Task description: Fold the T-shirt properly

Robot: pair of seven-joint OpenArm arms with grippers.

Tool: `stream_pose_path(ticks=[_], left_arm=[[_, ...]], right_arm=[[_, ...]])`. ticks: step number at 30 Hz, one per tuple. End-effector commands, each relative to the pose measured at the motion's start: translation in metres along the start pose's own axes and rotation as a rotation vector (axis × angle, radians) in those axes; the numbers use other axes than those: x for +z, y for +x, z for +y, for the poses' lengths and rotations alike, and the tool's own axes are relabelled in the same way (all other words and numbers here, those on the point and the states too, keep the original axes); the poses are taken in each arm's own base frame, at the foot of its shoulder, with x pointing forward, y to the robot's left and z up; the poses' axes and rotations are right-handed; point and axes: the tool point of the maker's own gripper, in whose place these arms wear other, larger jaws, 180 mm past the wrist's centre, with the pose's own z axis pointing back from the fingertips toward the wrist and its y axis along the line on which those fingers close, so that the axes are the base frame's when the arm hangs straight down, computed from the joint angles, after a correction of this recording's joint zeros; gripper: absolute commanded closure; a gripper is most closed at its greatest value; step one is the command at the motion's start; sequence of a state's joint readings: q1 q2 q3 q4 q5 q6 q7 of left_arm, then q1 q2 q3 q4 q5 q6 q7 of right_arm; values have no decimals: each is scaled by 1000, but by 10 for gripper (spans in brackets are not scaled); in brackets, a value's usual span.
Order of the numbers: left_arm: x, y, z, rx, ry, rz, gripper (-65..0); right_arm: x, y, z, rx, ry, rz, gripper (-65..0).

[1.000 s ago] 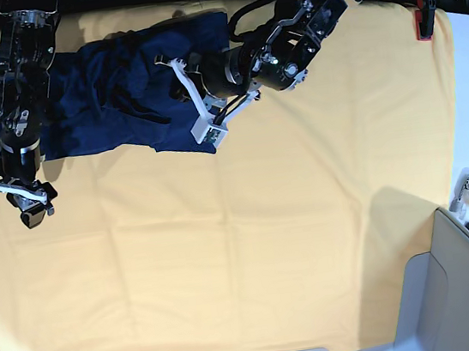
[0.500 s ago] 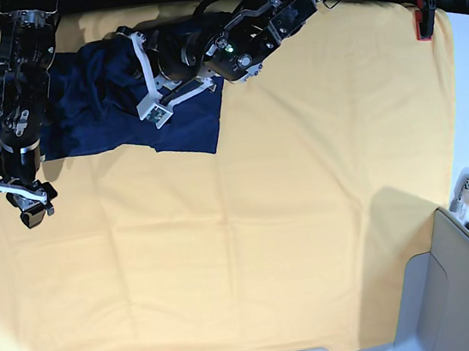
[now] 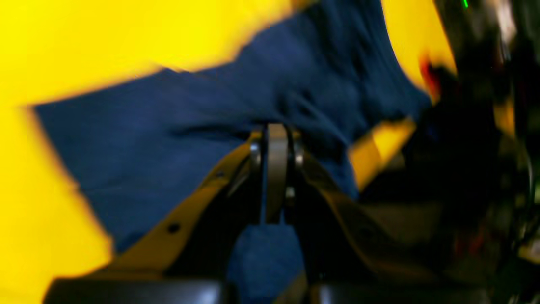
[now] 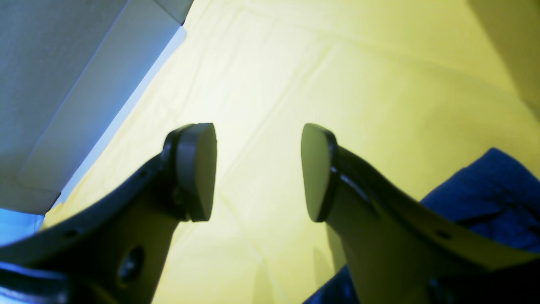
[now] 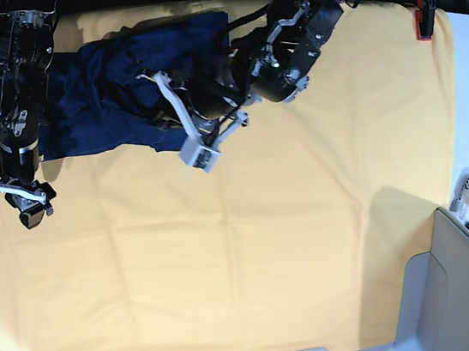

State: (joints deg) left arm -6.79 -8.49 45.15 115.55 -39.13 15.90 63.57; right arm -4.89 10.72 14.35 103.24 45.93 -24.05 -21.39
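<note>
T-shirt (image 5: 111, 88) lay bunched along the far edge of the yellow table cloth (image 5: 269, 240), toward the base view's left corner, dark navy, wrinkled, partly doubled over itself. Left gripper (image 5: 199, 150) sat at the shirt's near hem, just inside the fabric edge over the shirt; its arm reached in from the far side across the shirt's right end. In the left wrist view its jaws were pressed fully together, pads flush, with the shirt (image 3: 190, 139) spread right behind the tips. A scrap of navy showed low between the finger bases, but that view was too blurred to tell whether any fabric was pinched at the tips. Right gripper (image 5: 11, 189) hung over bare cloth just past the shirt's left near corner, its arm lying across the shirt's left end. Its jaws stood well apart with nothing between the pads (image 4: 196, 171); only cloth (image 4: 337, 76) was visible through the gap, and a shirt corner (image 4: 489, 198) sat off to one side, apart from the fingers. No readable text, brand marks or labels on the shirt, cloth or grippers.
</note>
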Motion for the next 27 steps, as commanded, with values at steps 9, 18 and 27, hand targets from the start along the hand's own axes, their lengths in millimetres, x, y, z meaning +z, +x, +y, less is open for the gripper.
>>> stream_pose_path(ticks=[9, 18, 27], left_arm=[[19, 10, 38, 48, 82, -70, -78], [23, 12, 49, 50, 111, -119, -80], [28, 3, 61, 106, 142, -122, -80]], right_arm=[[8, 19, 53, 139, 291, -54, -319], [40, 2, 99, 290, 649, -37, -318], [56, 41, 47, 126, 612, -71, -318]])
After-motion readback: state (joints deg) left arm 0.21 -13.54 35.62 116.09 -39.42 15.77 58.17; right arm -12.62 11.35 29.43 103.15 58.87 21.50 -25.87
